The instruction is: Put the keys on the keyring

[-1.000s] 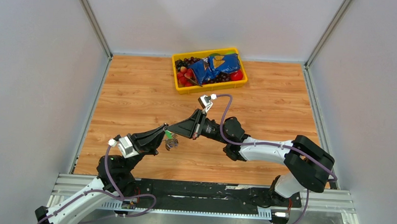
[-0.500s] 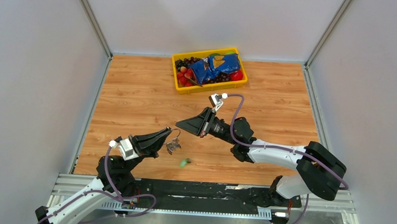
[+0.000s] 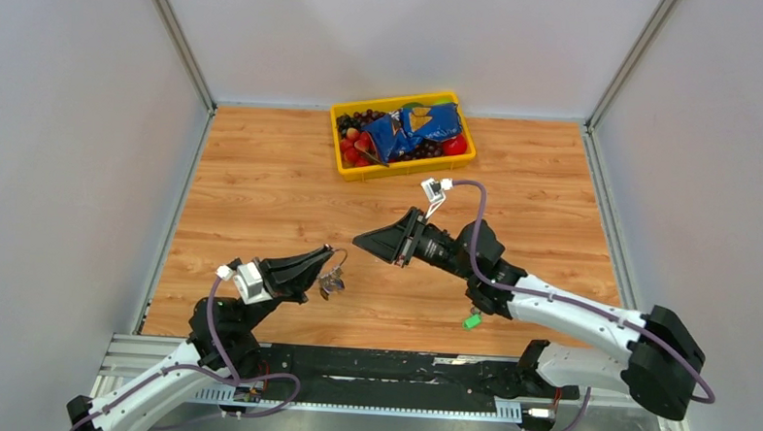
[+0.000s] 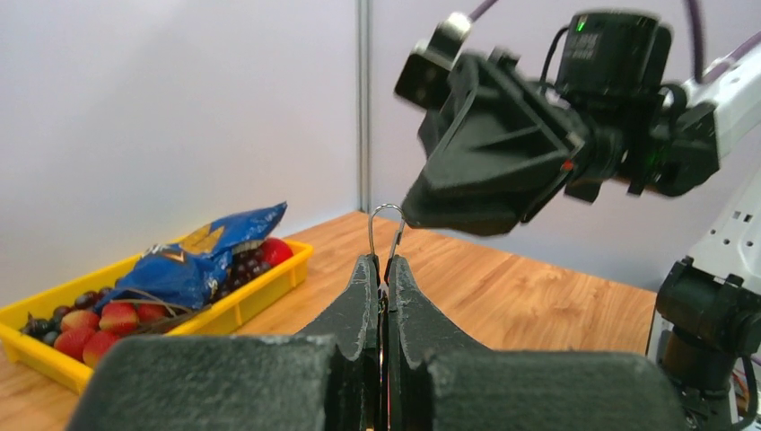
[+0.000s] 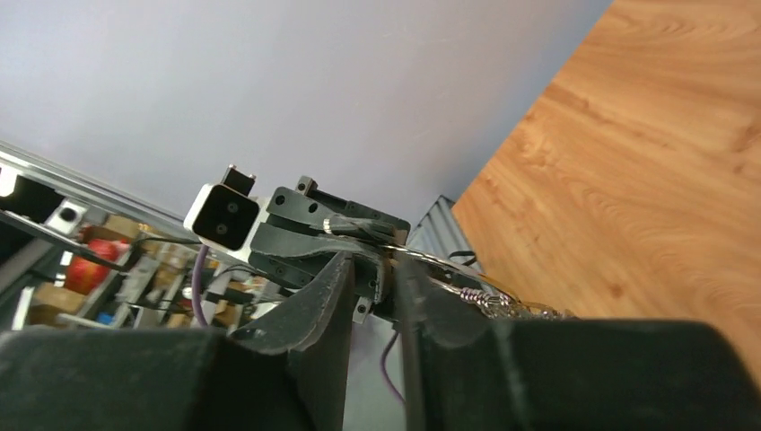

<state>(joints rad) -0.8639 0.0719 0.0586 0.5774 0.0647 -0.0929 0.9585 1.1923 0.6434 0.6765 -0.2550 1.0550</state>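
Threading step, not complete: your left gripper [image 3: 325, 263] pinches the keyring [image 3: 333, 283] left of centre, your right gripper [image 3: 361, 242] gapes slightly, empty, and the green-tagged key [image 3: 471, 320] lies lower right on the table [image 3: 263, 171], but your right gripper goes to the keyring next.

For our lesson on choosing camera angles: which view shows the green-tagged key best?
The top external view. There the green-tagged key lies on the wooden table, just on the near side of the right arm, held by no gripper. Neither the left wrist nor the right wrist view shows it.
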